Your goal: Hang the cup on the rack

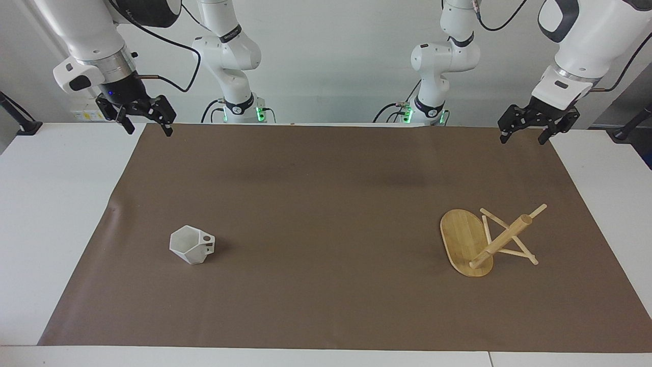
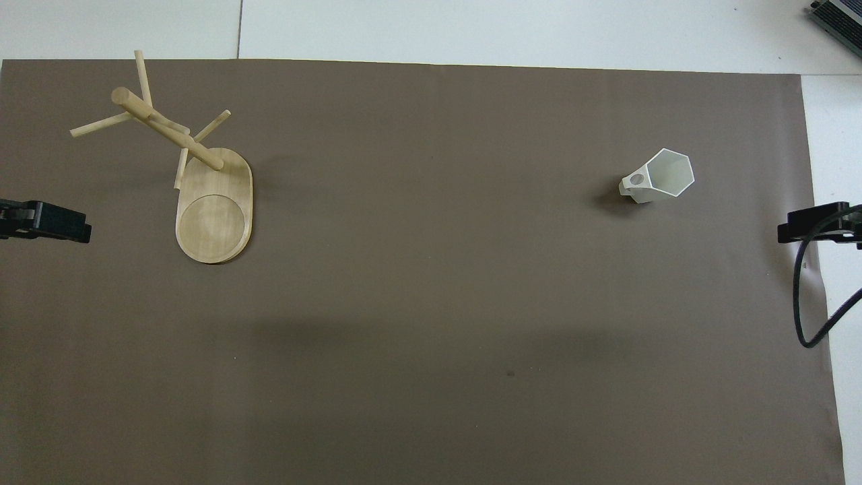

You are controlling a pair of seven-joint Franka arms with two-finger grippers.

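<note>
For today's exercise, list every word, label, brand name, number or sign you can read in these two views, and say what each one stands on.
None can be read.
Cup: plain white, no print.
Rack: bare bamboo, no mark.
Brown mat: no text.
Right arm's black band: pale lettering, too small to read.
Yellow label on the wall near the right gripper: blurred, unreadable.

The cup (image 1: 191, 245), small, white and faceted with a six-sided rim, is standing upright toward the right arm's end of the bench, its flat handle tab with a round hole pointing toward the rack. The rack (image 1: 486, 240), a light bamboo mug tree, is standing well apart toward the left arm's end, its post rising from an oval base, thin pegs crossing.
</note>
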